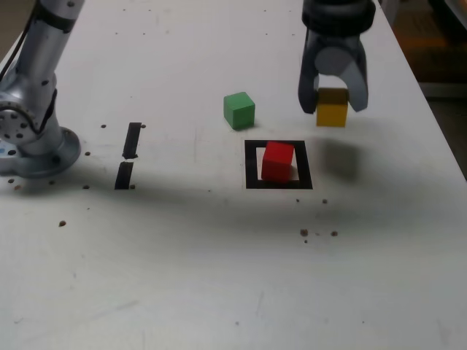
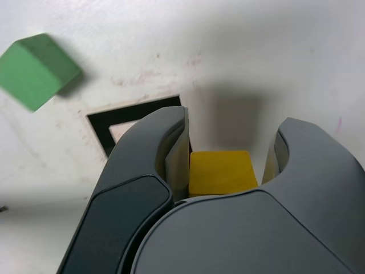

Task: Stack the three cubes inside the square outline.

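White worktop, yellow cube aloft beside the square outline: the drop is where we could lose it

On the pale, scuffed worktop [image 1: 175, 277], we take the square outline [image 1: 252, 164] as our landmark. The red cube [image 1: 277, 162] sits inside it, with white showing around its foot. The green cube [image 1: 239, 111] rests outside, beyond the outline's far edge and towards the exterior view's left. Our tool [image 1: 334, 108] is closed on the yellow cube [image 1: 332, 108], holding it off the worktop, beyond the outline and to its right in the exterior view. A soft shadow [image 1: 341, 160] lies just to the outline's right in that view.

We judge the next step is to bring yellow over red and lower it. If we travel too low, yellow or a fingertip could clip red and shove it onto the tape. Red looks slightly turned, so a square-on placement may leave the two faces mismatched and the stack weak for green. Letting go off-centre, or too high, could tip yellow; opening the wide fingers unevenly could drag it aside. A shallow hold could also let it twist on the way.

In the wrist view we cannot see red at all: a finger covers much of the outline, including the part where red should be. The same fingers and the tool's body hide yellow's lower part, so we cannot tell how evenly both pads press. In the exterior view the arm runs out of the top of the picture, and yellow's exact height is hard to make out.
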`<state>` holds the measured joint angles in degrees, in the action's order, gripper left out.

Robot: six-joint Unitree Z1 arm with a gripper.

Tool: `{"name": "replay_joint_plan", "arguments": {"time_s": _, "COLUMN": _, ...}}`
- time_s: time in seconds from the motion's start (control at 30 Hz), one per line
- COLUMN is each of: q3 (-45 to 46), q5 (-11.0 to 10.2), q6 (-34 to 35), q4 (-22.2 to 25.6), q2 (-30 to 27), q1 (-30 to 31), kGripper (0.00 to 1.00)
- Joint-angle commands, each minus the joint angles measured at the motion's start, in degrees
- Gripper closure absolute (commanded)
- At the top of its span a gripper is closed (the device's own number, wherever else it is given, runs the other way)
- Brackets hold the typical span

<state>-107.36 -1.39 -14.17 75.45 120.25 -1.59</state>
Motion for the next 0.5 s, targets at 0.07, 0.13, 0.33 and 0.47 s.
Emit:
{"name": "replay_joint_plan", "arguments": {"time_s": 0.07, "q3": 1.4, "q5": -0.5, "q6": -0.1, "q4": 1.4, "q2": -3.3, "q1": 2.8, "kGripper": 0.88}}
{"name": "replay_joint_plan", "arguments": {"time_s": 0.13, "q3": 2.9, "q5": -0.9, "q6": 0.3, "q4": 1.5, "q2": -4.8, "q1": 4.2, "kGripper": 0.88}}
{"name": "replay_joint_plan", "arguments": {"time_s": 0.33, "q3": 8.9, "q5": -1.4, "q6": 2.3, "q4": 1.1, "q2": -8.6, "q1": 6.8, "kGripper": 0.88}}
{"name": "replay_joint_plan", "arguments": {"time_s": 0.47, "q3": 12.9, "q5": -1.2, "q6": 3.3, "q4": -0.2, "q2": -10.3, "q1": 7.3, "kGripper": 0.88}}
